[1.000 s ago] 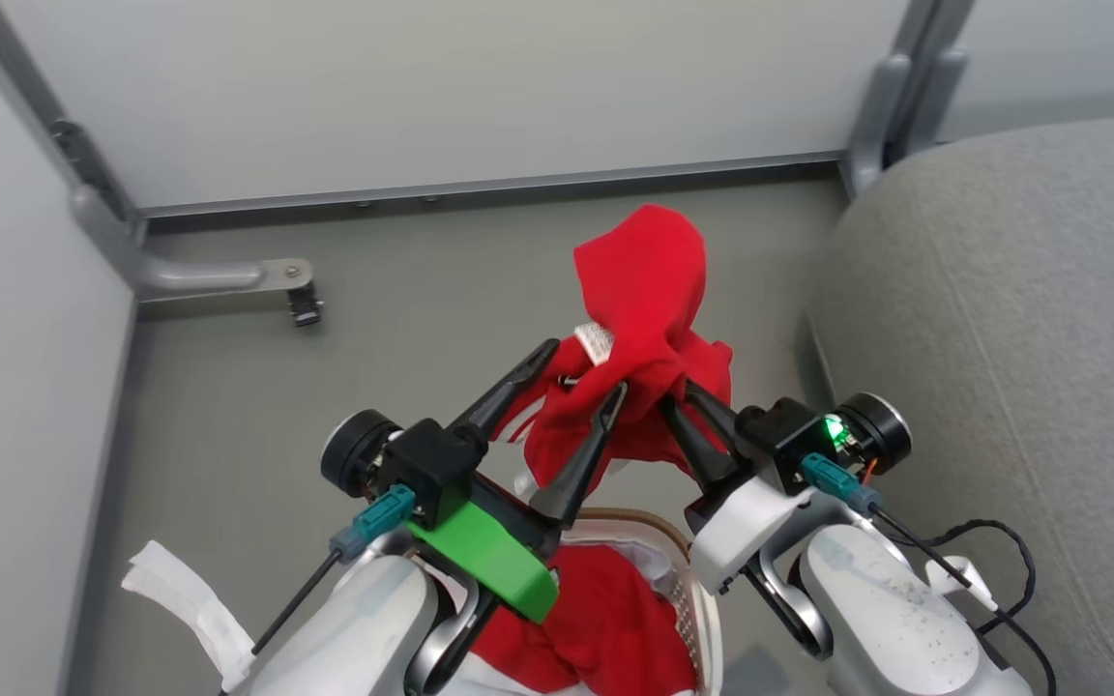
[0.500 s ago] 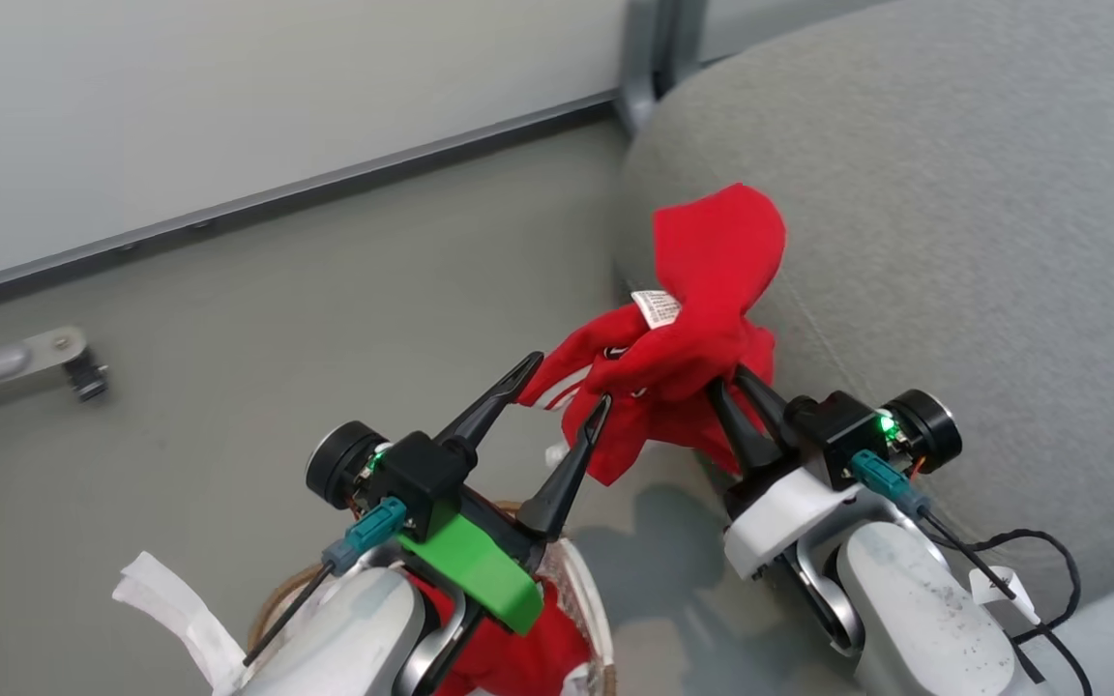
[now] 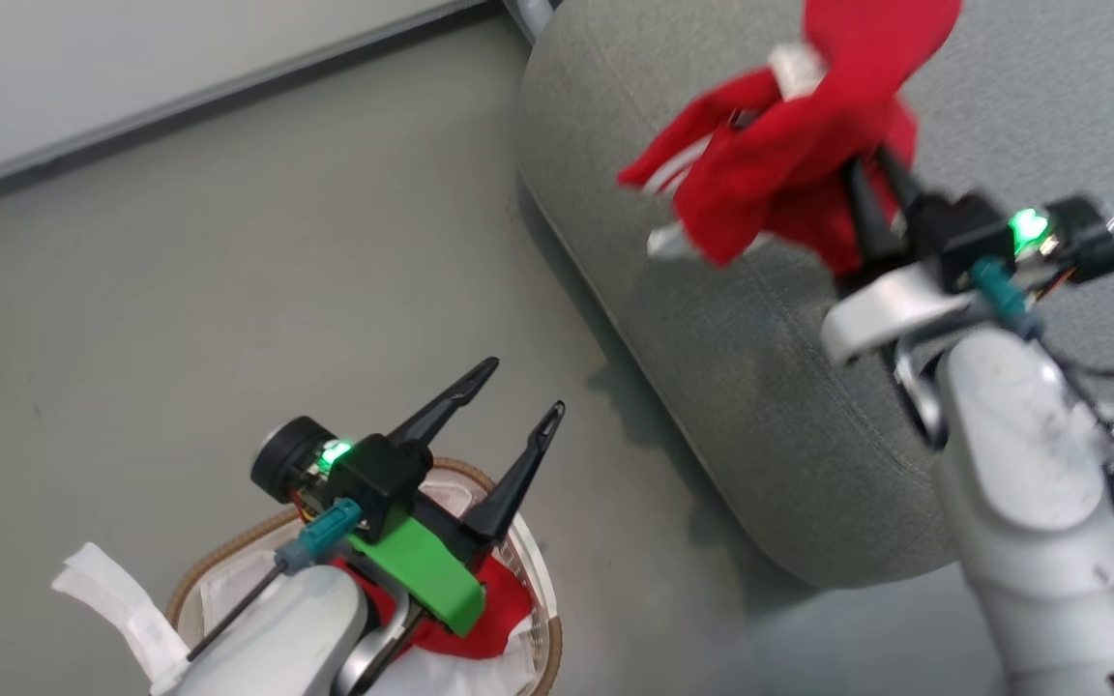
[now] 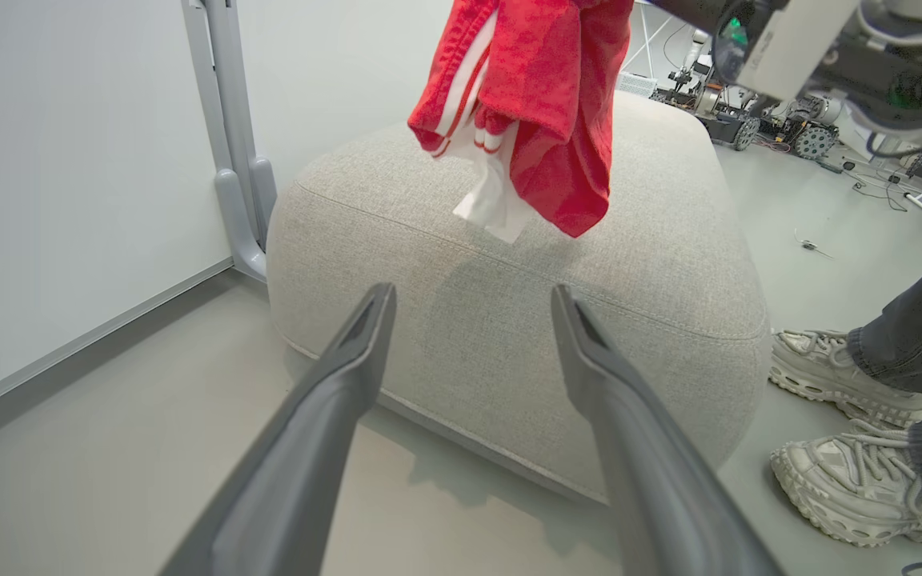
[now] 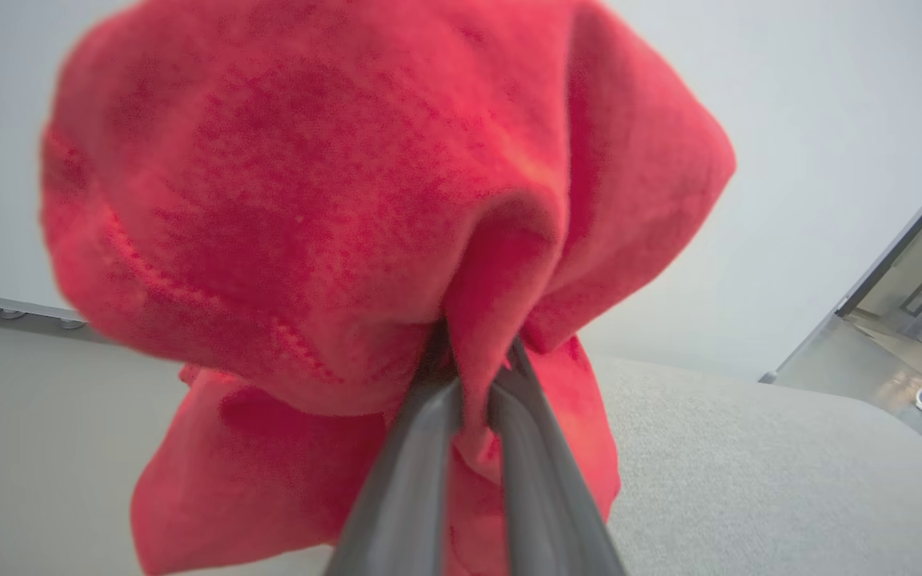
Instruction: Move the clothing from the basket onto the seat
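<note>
A bright red garment (image 3: 789,164) with thin white stripes and a white part hangs bunched from my right gripper (image 3: 862,169), which is shut on it above the grey seat (image 3: 760,387). In the right wrist view the two fingers of the right gripper (image 5: 473,368) pinch a fold of the garment (image 5: 309,200), with the seat (image 5: 749,464) below. My left gripper (image 3: 524,387) stands open and empty over the basket (image 3: 214,565), where more red clothing (image 3: 499,604) lies on the white liner. In the left wrist view the left gripper (image 4: 471,292) faces the seat (image 4: 589,264) and the hanging garment (image 4: 549,96).
A person's feet in pale sneakers (image 4: 845,376) stand on the floor right beside the seat. A metal frame leg (image 4: 237,160) and white wall panels close off the far side. Grey floor (image 3: 277,290) lies between basket and seat.
The head camera has swung toward the seat. My right gripper has carried the red garment up and over the seat. The open left gripper, earlier beside the garment, now stands apart over the basket.
</note>
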Robot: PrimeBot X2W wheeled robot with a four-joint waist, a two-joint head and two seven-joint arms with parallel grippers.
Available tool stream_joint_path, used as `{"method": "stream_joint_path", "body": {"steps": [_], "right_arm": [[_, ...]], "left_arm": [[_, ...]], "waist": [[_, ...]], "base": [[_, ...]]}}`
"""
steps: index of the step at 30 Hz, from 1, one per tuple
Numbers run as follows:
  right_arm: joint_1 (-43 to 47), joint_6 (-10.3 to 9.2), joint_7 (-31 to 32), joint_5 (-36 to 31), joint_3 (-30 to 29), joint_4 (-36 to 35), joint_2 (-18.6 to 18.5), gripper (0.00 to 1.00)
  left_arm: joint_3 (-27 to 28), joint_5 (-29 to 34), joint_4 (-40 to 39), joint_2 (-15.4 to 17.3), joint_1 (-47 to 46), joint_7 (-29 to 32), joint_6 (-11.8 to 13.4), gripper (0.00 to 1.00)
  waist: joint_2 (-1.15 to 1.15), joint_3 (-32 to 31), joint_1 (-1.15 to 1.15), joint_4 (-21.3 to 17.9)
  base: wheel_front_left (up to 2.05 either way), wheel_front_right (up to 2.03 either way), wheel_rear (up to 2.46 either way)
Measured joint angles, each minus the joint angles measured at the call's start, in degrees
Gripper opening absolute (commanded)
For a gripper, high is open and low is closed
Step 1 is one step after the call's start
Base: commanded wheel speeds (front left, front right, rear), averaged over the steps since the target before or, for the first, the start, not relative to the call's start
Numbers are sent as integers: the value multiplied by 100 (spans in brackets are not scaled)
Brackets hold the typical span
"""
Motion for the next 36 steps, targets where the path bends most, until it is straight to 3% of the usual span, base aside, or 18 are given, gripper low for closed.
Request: {"method": "stream_joint_path", "body": {"steps": [10,16,23,28,30,31,36], "right_arm": [[-1862,0,85,-1277,-1059,578,-544,0],[-2661,0,846,-2057,-1927,481,-1088,0],[-2583,0,1522,-2347,-2685,282,-1229,0],[-2252,0,1831,-2448,-3281,270,-1051,0],[-2140,0,1784,-2466,-3466,246,-911,45],[-2066,0,1729,-2512,-3508,248,-866,100],[-1808,0,1283,-2520,-3789,358,-668,100]], "left_arm": [[-136,-76,-333,576,-329,1,0,100],[-8,-152,-502,771,-405,1,0,100],[2,-213,-547,817,-517,1,0,100],[-7,-278,-497,806,-601,1,0,100],[22,-312,-463,801,-607,1,0,100],[27,-320,-430,801,-615,1,0,100],[199,-342,-186,748,-615,1,0,100]], "waist": [[0,957,1,349],[0,1579,1,755],[0,2082,1,1202],[0,2313,1,1507],[0,2361,1,1596],[0,2375,1,1632],[0,2287,1,1677]], "base": [[0,0,0],[0,0,0],[0,0,0],[0,0,0],[0,0,0],[0,0,0],[0,0,0]]}}
